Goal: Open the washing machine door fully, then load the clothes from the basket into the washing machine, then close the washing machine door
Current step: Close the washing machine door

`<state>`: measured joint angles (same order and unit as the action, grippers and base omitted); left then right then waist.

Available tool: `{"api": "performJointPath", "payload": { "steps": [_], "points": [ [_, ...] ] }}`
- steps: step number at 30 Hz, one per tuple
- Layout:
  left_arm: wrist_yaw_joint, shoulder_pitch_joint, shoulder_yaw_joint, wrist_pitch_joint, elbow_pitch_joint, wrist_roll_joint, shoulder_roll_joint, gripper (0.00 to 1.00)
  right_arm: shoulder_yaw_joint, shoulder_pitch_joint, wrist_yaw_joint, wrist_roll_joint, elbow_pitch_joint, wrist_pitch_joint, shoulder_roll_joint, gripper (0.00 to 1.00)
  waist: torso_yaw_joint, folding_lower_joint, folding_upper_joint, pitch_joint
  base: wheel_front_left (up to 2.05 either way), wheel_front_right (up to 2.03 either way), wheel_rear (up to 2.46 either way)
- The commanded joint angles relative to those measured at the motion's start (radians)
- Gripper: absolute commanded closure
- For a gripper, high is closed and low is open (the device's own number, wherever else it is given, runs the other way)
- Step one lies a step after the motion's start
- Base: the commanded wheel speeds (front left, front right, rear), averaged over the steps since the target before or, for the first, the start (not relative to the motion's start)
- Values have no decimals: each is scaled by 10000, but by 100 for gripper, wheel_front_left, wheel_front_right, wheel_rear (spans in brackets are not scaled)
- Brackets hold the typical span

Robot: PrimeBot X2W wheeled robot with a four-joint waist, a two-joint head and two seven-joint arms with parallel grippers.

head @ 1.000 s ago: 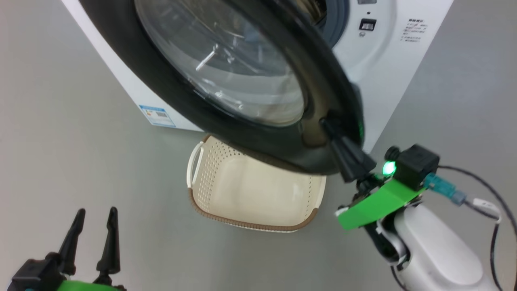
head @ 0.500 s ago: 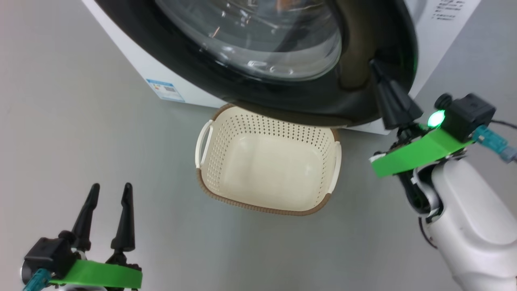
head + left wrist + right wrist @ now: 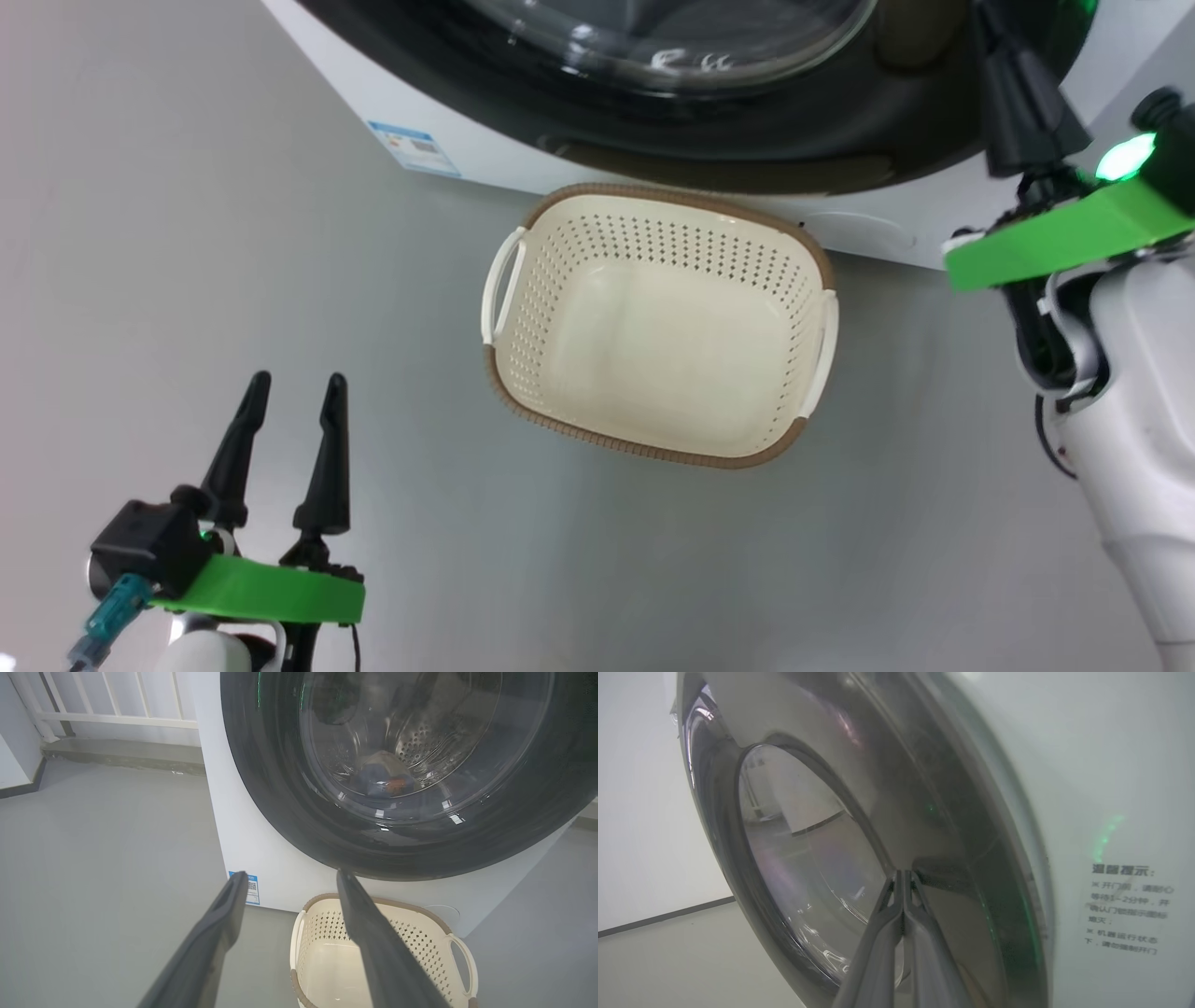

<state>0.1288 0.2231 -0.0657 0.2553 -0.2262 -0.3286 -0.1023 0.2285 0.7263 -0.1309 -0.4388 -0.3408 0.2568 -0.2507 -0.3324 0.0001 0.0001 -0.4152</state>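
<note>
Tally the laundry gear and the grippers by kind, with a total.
washing machine: 1
washing machine door: 1
basket: 1
heap of clothes behind the door glass: 1
grippers: 2, left gripper and right gripper
Total: 6

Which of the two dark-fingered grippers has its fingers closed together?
The right gripper: its long dark fingers are pressed together at the glossy black rim of the round washing machine door; the left gripper has its fingers apart.
</note>
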Motion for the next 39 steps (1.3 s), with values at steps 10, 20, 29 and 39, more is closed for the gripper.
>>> {"api": "performJointPath", "payload": {
  "steps": [10,20,29,39],
  "points": [
    [19,394,181,65,342,16,-185,0,-313,799,2,69,88,49,-54,100,-327,-1,-1,-401,0,0,0],
    [19,438,178,65,182,50,-213,0,-485,687,2,128,84,49,0,100,-267,-1,-1,-194,0,0,0],
    [19,139,275,65,-40,94,-359,0,63,-296,2,51,67,49,265,95,-17,-1,-1,624,0,0,0],
    [19,-497,534,65,-135,151,-751,0,246,-1858,2,-145,309,49,618,0,574,-1,-1,1781,0,0,0]
  ]
}}
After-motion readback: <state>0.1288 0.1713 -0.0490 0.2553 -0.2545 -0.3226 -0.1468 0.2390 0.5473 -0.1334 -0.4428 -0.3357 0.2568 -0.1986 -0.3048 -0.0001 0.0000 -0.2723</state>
